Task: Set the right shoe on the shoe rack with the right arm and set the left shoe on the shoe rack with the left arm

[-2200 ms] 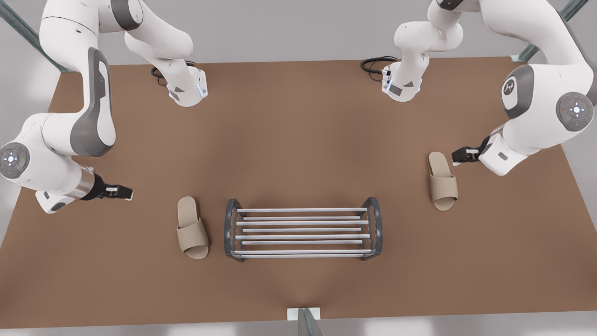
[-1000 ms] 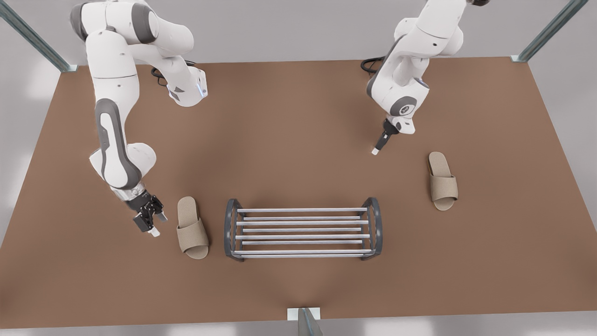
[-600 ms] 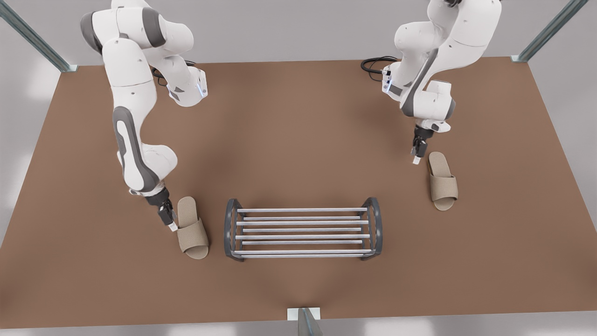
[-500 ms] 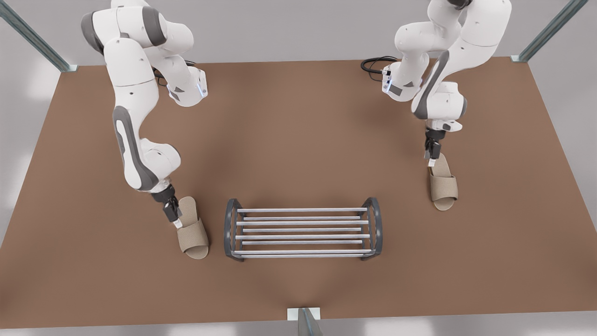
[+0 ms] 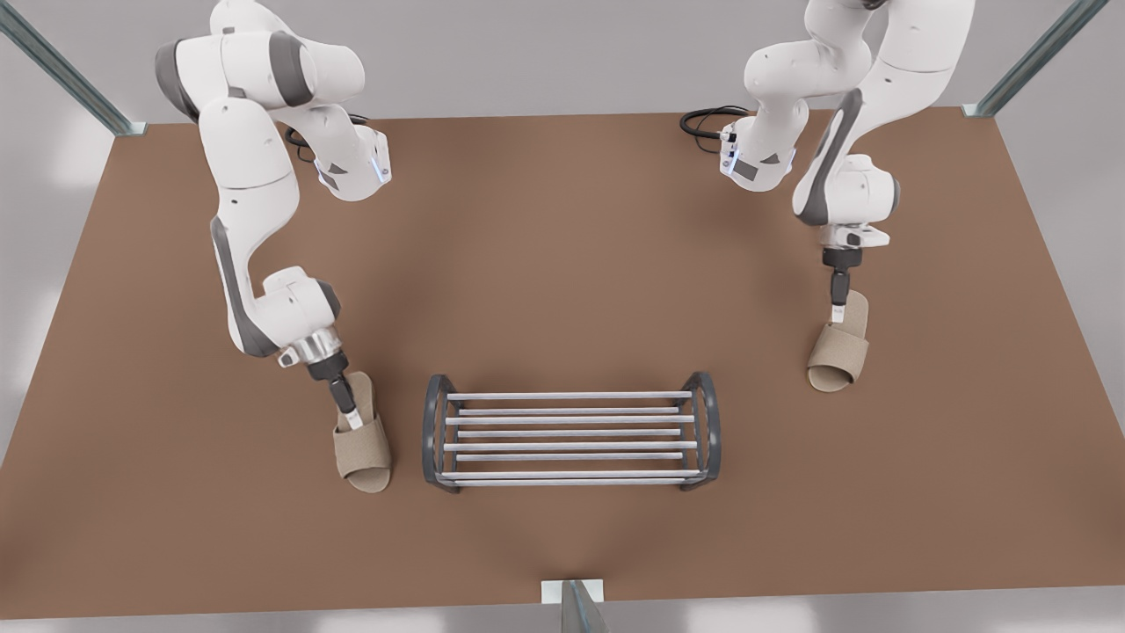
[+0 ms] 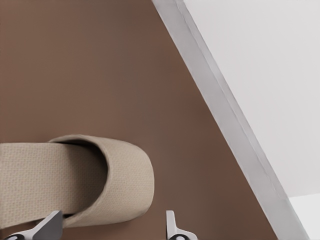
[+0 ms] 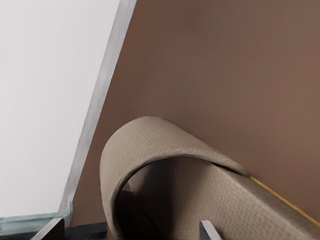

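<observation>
Right gripper [image 5: 353,420], fingers apart, straddled the right shoe [image 5: 362,453] just beside the single shoe rack [image 5: 571,446], while the left gripper [image 5: 838,308], likewise spread, stood over the left shoe [image 5: 839,356], which had swung askew since a moment before; two shoes, both on the table.

The shoe rack [image 5: 571,437] stands on the table [image 5: 562,246] toward its near edge, midway between the side edges. The right shoe [image 5: 362,448], a slipper, lies just beside the rack's end on the front view's left. The right gripper [image 5: 353,422] is down at its heel end, fingers spread. The left shoe [image 5: 841,352] lies well apart from the rack, toward the edge on the front view's right and farther back. The left gripper [image 5: 838,315] sits at its heel, fingers apart.
</observation>
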You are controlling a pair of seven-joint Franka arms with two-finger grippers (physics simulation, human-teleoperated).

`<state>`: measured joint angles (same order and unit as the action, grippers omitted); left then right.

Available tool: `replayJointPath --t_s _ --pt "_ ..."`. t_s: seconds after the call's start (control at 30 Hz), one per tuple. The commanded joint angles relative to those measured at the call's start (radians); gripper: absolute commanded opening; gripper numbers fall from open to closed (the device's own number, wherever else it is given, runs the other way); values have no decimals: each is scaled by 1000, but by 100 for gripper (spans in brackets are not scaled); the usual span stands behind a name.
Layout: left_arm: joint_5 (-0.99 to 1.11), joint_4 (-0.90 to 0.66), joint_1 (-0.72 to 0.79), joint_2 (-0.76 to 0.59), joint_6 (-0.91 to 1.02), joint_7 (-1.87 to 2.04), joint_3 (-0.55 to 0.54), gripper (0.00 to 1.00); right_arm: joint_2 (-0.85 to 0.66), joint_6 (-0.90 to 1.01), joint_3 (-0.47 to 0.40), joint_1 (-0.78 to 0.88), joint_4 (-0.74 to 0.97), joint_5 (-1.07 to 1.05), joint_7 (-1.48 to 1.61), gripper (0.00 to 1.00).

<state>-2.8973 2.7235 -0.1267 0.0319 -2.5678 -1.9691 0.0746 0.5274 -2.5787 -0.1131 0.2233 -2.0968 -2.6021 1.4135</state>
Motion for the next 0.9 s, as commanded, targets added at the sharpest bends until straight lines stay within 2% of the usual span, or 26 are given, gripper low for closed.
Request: replayJointPath --t_s 0.0,0.13,0.33,0.43,0.57,0.67,0.7,0.83,0.87 --pt "-2 -11 -21 -4 -25 -261 16 100 8 115 1 -4 11 -35 535 100" --pt "36 -44 -27 43 -28 -248 45 100 31 115 4 -5 37 -36 522 100" --pt "-8 -77 -25 109 -12 -156 -2 100 65 112 6 -33 97 -33 434 100" --pt "-8 -105 -27 131 -12 -73 -39 100 88 117 7 -33 118 -30 159 99" --pt "-7 -114 -27 131 -12 -25 -70 100 94 117 26 -33 129 -33 -11 95" --pt "-3 -133 -27 137 -12 10 -75 100 94 117 26 -35 144 -32 -59 59" --pt "-2 -146 -27 149 -12 12 -76 100 94 115 26 -35 146 -32 -94 52" --pt "1 -168 -27 174 -12 13 -76 100 95 115 26 -36 152 -32 -97 49" --pt "1 -179 -27 180 -17 15 -76 100 103 117 26 -38 159 -32 -111 45"
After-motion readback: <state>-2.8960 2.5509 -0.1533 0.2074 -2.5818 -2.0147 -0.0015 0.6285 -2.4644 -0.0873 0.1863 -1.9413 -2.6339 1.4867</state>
